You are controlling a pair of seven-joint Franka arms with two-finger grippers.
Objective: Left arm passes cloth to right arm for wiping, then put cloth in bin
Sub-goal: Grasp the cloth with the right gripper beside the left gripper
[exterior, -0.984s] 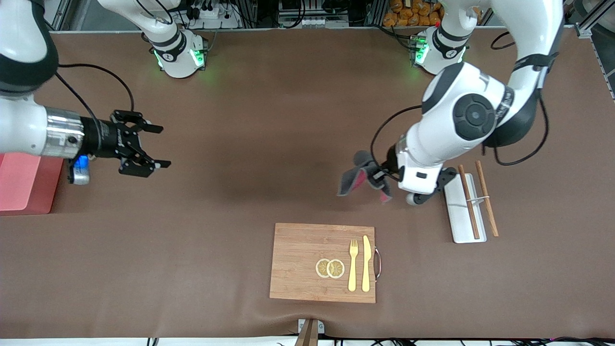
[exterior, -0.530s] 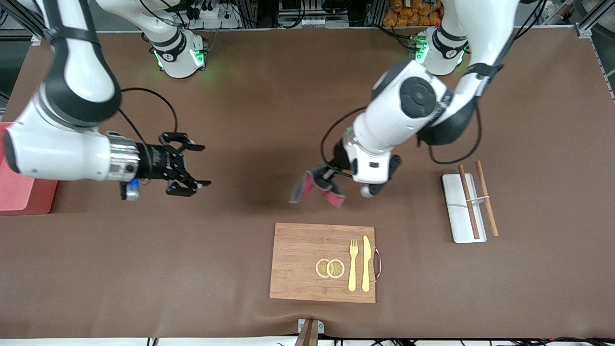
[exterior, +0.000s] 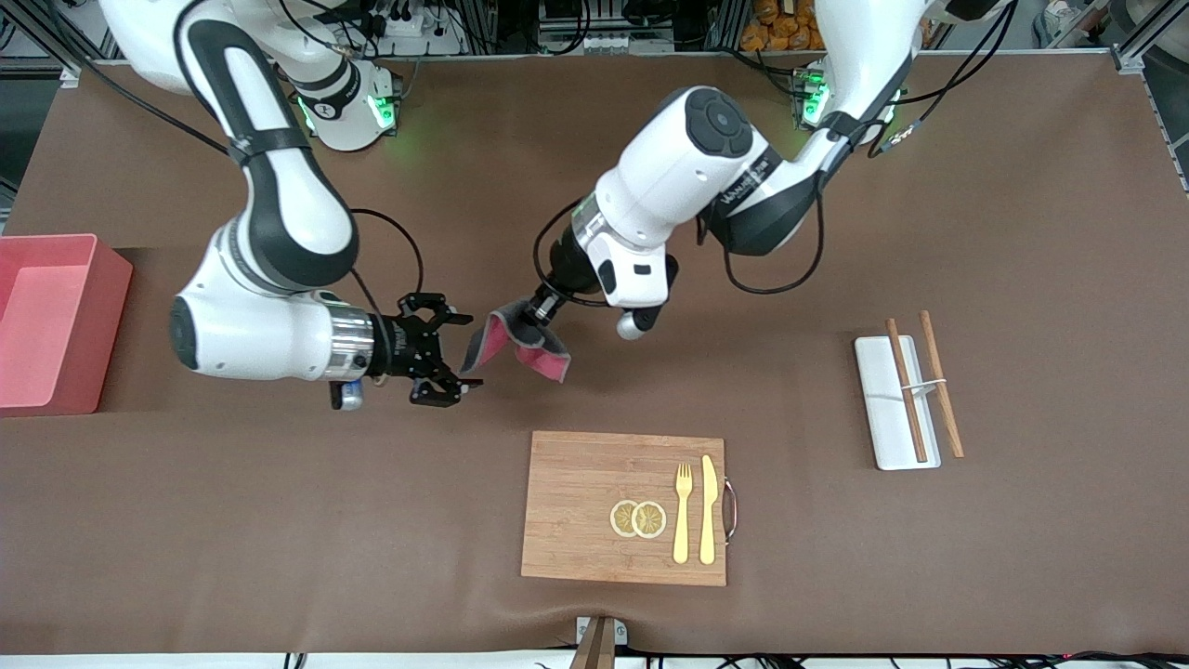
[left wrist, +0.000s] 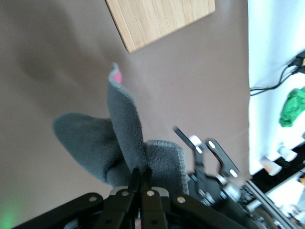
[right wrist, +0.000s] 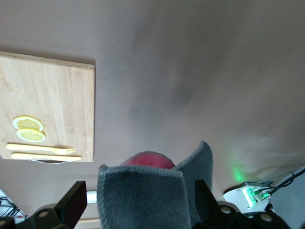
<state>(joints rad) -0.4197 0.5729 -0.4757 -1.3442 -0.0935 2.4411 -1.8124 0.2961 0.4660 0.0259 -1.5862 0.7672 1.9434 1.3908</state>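
A: Start with the big things. Where do the arms stand?

B: Both meet a little left of the frame's middle in the front view. The left gripper [exterior: 542, 311] is closed on the cloth [exterior: 516, 346], which hangs in the air over the bare table mat [exterior: 1022, 186], with the pink face showing inside the grey folds. The right gripper [exterior: 442, 362] is just beside it, with the fingers spread. One edge of the cloth reaches between them, but I cannot tell if it touches them.

A: So what is the step in hand?

B: The handover, I think. To do it well, the right gripper should go a bit farther onto the cloth and close on a thick fold, not only the thin edge. The left gripper should let go only after that grip is firm, or the cloth may drop on the mat.

A: And the bin?

B: The bin [exterior: 56, 321] sits at the left edge of the frame, well apart from both grippers.

A: Is anything in the way?

B: Not really. The cutting board [exterior: 594, 511] lies lower in the frame with a fork [exterior: 683, 513], a knife [exterior: 708, 509] and lemon slices [exterior: 638, 518]. The white tray [exterior: 887, 409] with chopsticks [exterior: 906, 390] is at center right.
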